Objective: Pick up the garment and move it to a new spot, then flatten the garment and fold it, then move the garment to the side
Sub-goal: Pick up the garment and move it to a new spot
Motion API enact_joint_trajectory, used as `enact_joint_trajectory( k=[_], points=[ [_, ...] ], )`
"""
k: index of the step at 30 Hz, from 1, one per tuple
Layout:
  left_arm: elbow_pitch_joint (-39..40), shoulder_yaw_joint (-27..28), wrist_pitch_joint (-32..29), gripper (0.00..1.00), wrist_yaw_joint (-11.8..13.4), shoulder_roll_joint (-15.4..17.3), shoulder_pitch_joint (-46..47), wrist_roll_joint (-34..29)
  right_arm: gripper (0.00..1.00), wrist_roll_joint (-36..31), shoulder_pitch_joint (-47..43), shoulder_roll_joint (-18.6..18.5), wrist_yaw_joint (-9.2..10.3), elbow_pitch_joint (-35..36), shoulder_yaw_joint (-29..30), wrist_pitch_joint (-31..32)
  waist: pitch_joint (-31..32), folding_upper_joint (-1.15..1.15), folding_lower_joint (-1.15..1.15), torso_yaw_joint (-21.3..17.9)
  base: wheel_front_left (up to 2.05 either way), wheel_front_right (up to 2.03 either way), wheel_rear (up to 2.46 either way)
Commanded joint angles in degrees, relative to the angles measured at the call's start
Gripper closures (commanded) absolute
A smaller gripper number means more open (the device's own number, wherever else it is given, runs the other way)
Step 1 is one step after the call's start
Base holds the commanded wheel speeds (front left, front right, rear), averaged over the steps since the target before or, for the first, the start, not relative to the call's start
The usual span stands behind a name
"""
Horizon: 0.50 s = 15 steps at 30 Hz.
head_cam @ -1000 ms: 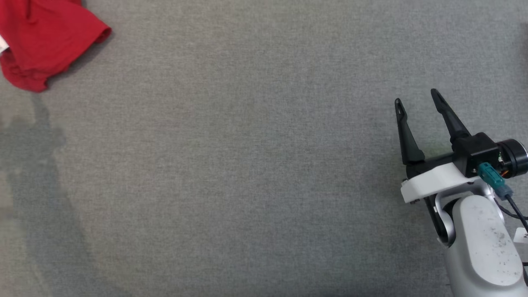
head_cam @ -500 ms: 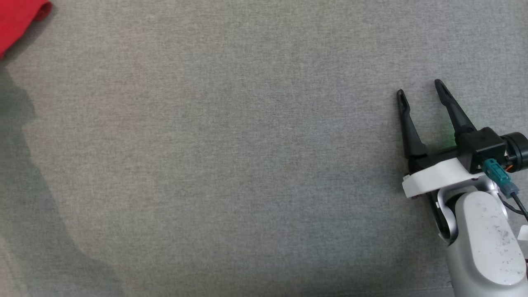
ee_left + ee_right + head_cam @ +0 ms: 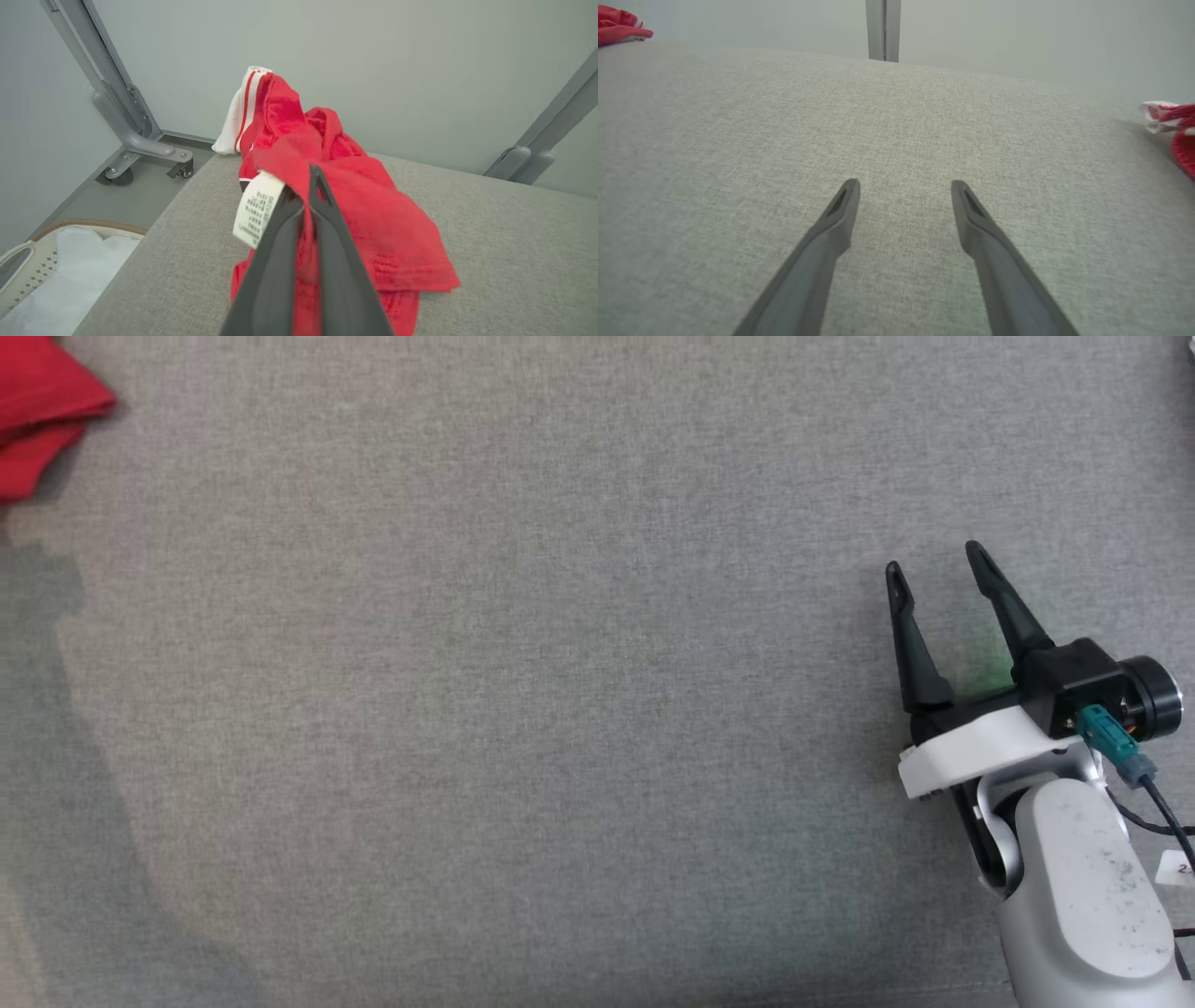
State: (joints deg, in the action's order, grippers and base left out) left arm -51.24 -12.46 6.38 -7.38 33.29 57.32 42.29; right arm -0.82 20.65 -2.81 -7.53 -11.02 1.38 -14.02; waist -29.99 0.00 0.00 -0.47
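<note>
Left wrist view shows the left hand (image 3: 314, 171) pinched tight on the red garment (image 3: 373, 205), which is bunched up near a corner of the grey worktop (image 3: 514, 233). The right hand (image 3: 932, 560) is wide open, holding nothing, well apart from it.

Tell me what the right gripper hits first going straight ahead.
Probably just the bare grey table surface: the right gripper points low across it, with nothing else in line. Depth is unclear.
</note>
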Motion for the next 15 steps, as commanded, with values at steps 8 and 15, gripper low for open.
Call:
enact_joint_trajectory(
  k=[8, 15],
  points=[
    [8.0, -7.9, -0.1, 1.00, -0.2, 4.4, 3.9, -0.8, 0.00, 4.2, -1.4, -0.2, 0.09, -5.8, -1.6, -1.1, 12.8, 0.00, 0.00, -3.6, 0.00, 0.00, 0.00],
    [15.5, -14.1, -3.3, 1.00, -0.2, 3.7, 7.0, -1.9, 0.00, 7.7, -3.8, -0.2, 0.09, -7.0, -2.6, -1.2, 20.1, 0.00, 0.00, -7.7, 0.00, 0.00, 0.00]
  ],
)
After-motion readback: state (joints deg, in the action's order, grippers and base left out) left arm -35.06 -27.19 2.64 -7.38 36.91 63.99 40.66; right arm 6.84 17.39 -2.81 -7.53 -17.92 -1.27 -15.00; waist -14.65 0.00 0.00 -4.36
